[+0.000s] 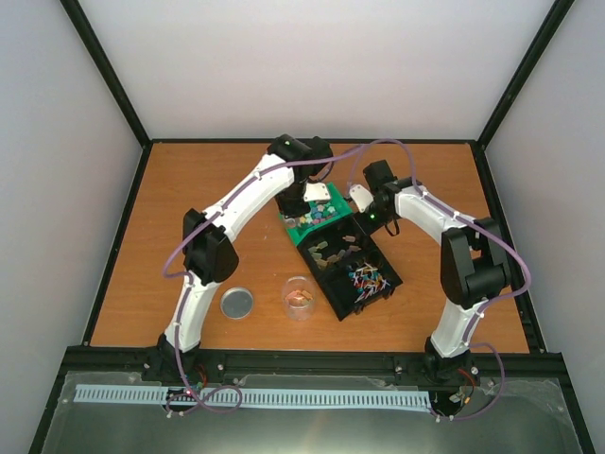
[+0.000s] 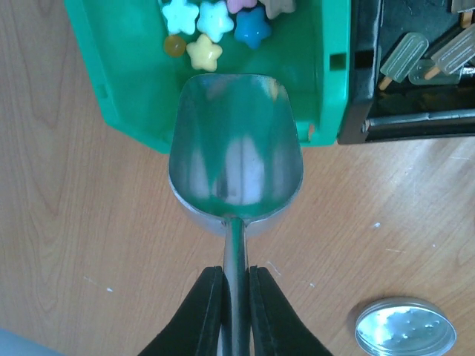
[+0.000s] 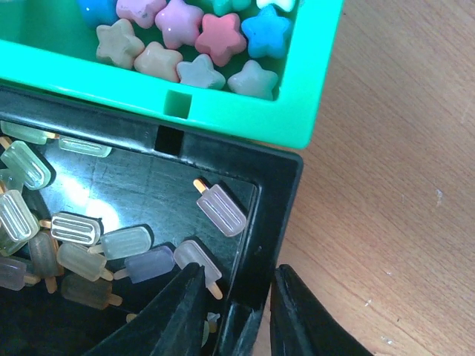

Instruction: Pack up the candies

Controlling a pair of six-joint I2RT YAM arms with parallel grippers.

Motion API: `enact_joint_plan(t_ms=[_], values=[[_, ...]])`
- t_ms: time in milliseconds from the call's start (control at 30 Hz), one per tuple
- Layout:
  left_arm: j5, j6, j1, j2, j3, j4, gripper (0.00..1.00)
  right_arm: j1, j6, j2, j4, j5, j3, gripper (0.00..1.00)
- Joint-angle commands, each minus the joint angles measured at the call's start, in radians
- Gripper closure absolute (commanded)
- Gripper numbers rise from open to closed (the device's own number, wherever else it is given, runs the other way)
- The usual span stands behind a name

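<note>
The candies (image 3: 197, 33) are small star-shaped pieces in pink, blue, beige and pale green, lying in a green tray (image 3: 223, 107) (image 1: 301, 230). Some also show at the top of the left wrist view as candies (image 2: 215, 22). My left gripper (image 2: 236, 289) is shut on the handle of a metal scoop (image 2: 236, 156). The scoop's empty bowl rests over the green tray's (image 2: 133, 81) near edge, just short of the candies. My right gripper (image 3: 237, 311) straddles the corner wall of the black tray (image 3: 274, 193), one finger inside and one outside, part open.
The black tray (image 1: 354, 265) adjoins the green one and holds translucent popsicle-shaped pieces (image 3: 220, 210) and coloured sticks (image 1: 367, 279). A clear jar (image 1: 300, 298) and its round metal lid (image 1: 237, 304) (image 2: 404, 326) stand on the wooden table near the arms.
</note>
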Motion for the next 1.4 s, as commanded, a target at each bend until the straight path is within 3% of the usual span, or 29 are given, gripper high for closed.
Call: enact_joint_plan(t_ms=[0, 233, 433, 967, 1367], values=[[-0.032, 0.037, -0.004, 0.034, 0.044, -0.026, 0.99, 0.013, 0.014, -0.043, 0.013, -0.009, -0.012, 0.76], [-0.053, 0.029, -0.004, 0.098, 0.048, -0.026, 0.99, 0.013, 0.013, -0.050, 0.018, -0.004, -0.027, 0.76], [0.011, -0.018, -0.001, 0.112, 0.025, 0.015, 0.99, 0.013, 0.008, -0.053, 0.025, -0.005, -0.037, 0.76], [0.201, -0.093, 0.063, -0.102, -0.493, 0.512, 0.99, 0.012, -0.050, -0.072, 0.046, -0.007, -0.088, 0.81], [0.348, -0.164, 0.123, -0.156, -0.788, 0.942, 0.99, 0.013, -0.111, -0.085, 0.056, 0.002, -0.116, 0.82]])
